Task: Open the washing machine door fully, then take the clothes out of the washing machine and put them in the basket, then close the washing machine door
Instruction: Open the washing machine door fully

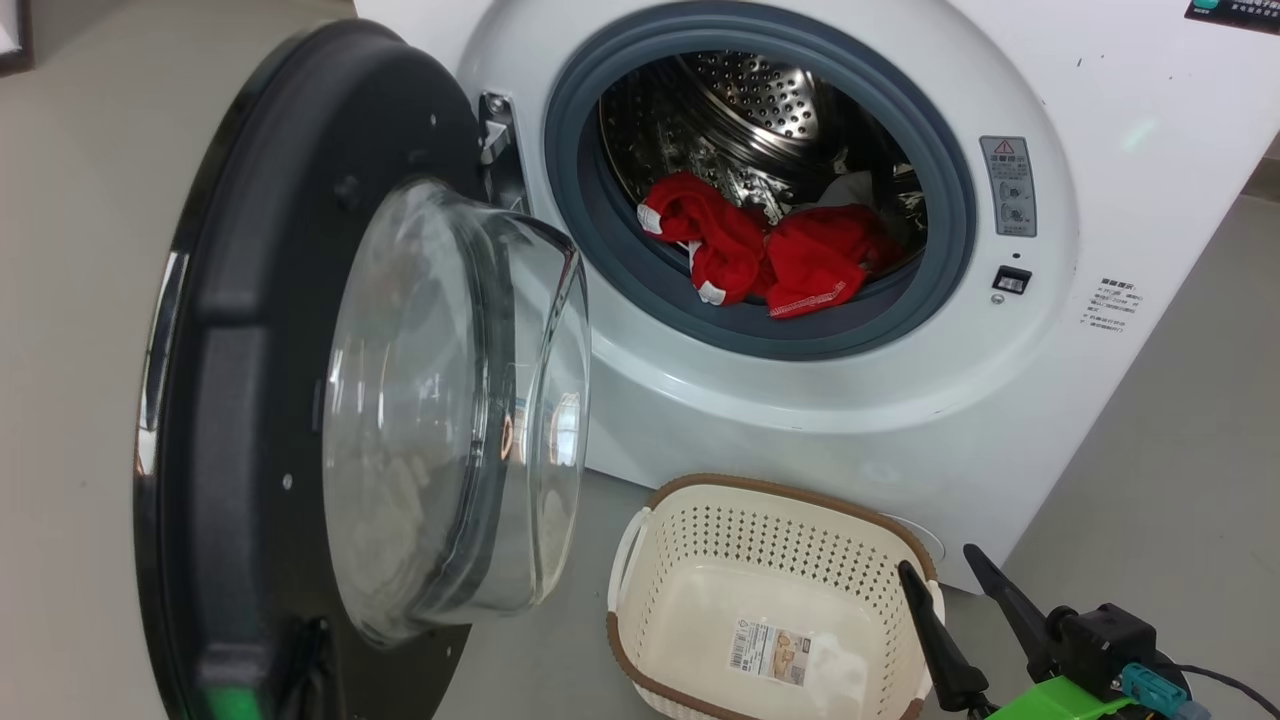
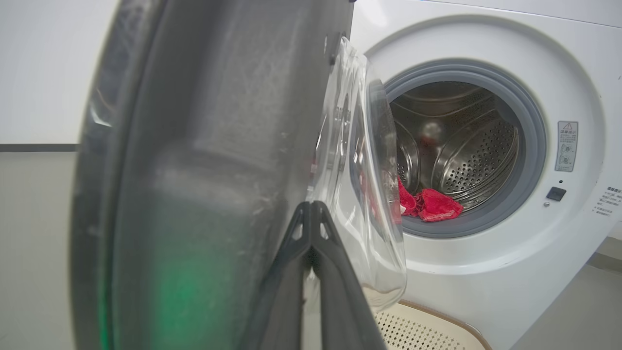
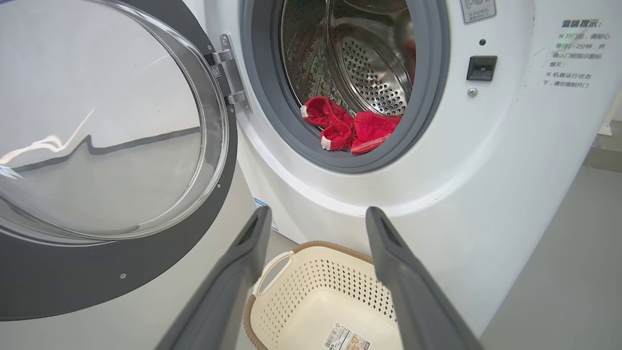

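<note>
1. Nearest, the washing machine door (image 1: 250, 300) stands swung out on its hinge (image 1: 493, 125), left of the washing machine (image 1: 800, 400) mouth. Its clear glass bowl (image 1: 450, 400) bulges toward that mouth.
2. Left jaws are pressed together and hold nothing. Their dark fingers (image 2: 291, 272) lie along the door's inner face beside the bowl, probably to push it wider. Whether they touch the door is unclear.
3. Red clothes (image 1: 780, 255) with white trim lie heaped just inside the mouth, resting on the lower lip of the grey rubber ring (image 1: 940, 200), within easy reach.
4. Directly below the mouth, a cream basket (image 1: 760, 490) sits on the floor, holding only a paper label, likely placed to receive the clothes.
5. Right jaws stand wide apart and empty, low and right of the mouth, just beside the basket's rim.
6. From there up to the mouth the way looks open. The bowl's edge crowds the mouth's left side.
</note>
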You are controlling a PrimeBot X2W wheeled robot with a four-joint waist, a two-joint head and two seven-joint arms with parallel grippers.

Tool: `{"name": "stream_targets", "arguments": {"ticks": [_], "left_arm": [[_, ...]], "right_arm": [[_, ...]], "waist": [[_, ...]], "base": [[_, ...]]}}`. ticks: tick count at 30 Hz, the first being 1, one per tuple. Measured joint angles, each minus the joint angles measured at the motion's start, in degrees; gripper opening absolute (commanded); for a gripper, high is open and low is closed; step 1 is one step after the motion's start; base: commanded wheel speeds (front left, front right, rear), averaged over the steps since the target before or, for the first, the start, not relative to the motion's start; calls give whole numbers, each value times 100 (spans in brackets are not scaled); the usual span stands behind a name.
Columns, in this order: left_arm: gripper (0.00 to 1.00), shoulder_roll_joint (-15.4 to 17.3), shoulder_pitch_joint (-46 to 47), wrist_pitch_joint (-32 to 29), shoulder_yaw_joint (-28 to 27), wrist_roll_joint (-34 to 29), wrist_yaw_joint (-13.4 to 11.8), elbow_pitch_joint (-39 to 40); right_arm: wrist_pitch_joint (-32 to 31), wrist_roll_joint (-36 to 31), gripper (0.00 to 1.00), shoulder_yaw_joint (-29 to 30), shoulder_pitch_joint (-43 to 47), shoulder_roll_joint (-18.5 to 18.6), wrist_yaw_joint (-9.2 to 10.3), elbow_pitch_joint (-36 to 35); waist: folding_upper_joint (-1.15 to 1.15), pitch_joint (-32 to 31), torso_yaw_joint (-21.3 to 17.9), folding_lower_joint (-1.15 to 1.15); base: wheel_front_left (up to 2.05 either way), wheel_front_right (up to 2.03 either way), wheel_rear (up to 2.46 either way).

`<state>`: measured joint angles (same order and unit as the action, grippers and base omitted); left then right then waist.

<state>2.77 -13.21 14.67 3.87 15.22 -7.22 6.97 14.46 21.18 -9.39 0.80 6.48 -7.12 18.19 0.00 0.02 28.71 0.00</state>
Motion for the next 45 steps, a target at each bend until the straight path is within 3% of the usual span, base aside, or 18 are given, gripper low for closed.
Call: {"name": "stream_targets", "arguments": {"ticks": [22, 45], "left_arm": [[0, 1, 25, 2, -581, -3, -8, -177], [0, 182, 23, -56, -1021, 144, -196, -175]], "right_arm": [[0, -1, 100, 118, 1, -21, 0, -18], [0, 0, 100, 112, 2, -24, 0, -33]], "waist": [[0, 20, -8, 0], [0, -25, -13, 0]], "base": [[0, 0, 0], [0, 0, 0]]}}
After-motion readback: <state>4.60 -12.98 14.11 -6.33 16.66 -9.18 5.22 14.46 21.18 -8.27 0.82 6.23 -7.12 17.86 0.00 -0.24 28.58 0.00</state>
